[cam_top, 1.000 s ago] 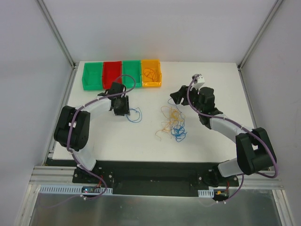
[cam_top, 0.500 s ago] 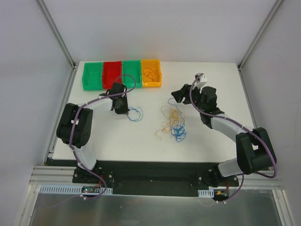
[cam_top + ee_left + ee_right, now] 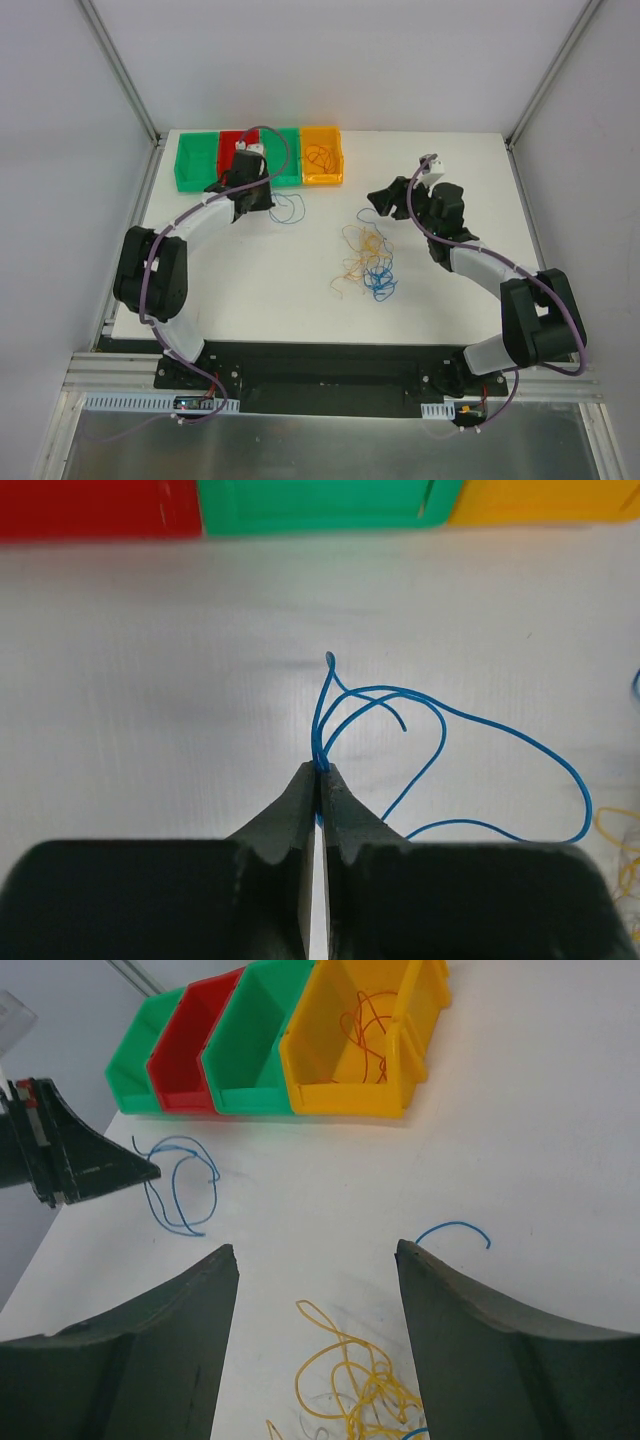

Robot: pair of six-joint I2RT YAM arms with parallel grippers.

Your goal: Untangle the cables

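- Bins: four in one row at the far edge of the worktop. They run left green bin, red bin, second green bin, yellow bin.
- Left end effector: clenched on one blue wire, pinched at the very tips. It sits just in front of the bin row. In the wrist view the second green bin lies straight ahead of the tips, with red to the left and yellow to the right.
- Blue wire: its loops trail from the pinch point toward the right, over bare worktop. Whether it hangs clear of the surface cannot be told.
- Orange wires: several lie inside the yellow bin; the count is not readable.
- Tangle: one heap of yellow, orange and blue strands at mid-worktop, well apart from the left end effector. The strands cannot be counted.
- Blue end: one short arc, part of a wire that runs into the tangle.
- Right end effector: released, jaws wide, empty. It hangs over the far side of the tangle, so the right arm is the nearer one for the next pick.
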